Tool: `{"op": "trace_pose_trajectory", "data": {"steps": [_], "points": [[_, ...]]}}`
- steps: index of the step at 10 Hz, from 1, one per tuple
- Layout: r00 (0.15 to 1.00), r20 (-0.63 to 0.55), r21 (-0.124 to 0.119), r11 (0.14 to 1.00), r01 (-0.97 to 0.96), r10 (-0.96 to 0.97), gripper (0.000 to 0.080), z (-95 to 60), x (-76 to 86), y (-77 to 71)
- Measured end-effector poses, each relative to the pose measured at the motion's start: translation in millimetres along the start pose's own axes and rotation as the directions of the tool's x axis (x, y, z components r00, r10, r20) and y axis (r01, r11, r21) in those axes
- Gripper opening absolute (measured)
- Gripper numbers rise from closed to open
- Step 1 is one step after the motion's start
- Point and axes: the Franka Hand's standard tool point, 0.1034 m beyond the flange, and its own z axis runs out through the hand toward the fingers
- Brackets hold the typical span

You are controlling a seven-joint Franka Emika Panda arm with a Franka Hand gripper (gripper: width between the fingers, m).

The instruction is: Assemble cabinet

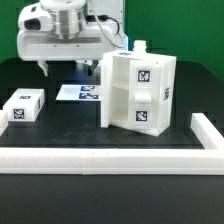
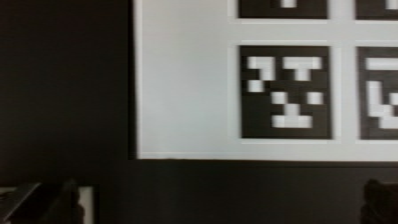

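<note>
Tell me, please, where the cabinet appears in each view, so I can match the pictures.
Exterior view: the cabinet stands upright, right of centre.
Wrist view: not in it.
Shared landmark: the marker board, flat on the table; its white face fills much of the wrist view.

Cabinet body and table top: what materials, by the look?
Cabinet: probably moulded plastic, opaque white, smooth-looking; faces uniform, edges crisp, printed black-and-white tags stuck on. Table: matte black surface, no reflections; could be cloth or a mat, cannot tell which.
</note>
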Motion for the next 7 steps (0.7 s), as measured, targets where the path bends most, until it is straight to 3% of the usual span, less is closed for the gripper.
{"op": "trace_pose_trajectory", "data": {"steps": [1,6,7], "points": [[1.0,-0.004,-0.004,1.0,0.016,-0.016,0.0797,-4.4,8.0,8.8],[1.0,-0.001,-0.006,1.0,0.022,-0.022,0.0797,-2.0,7.8,7.0],[0.999,-0.007,-0.014,0.999,0.034,-0.034,0.0797,1.9,9.8,15.3]]}}
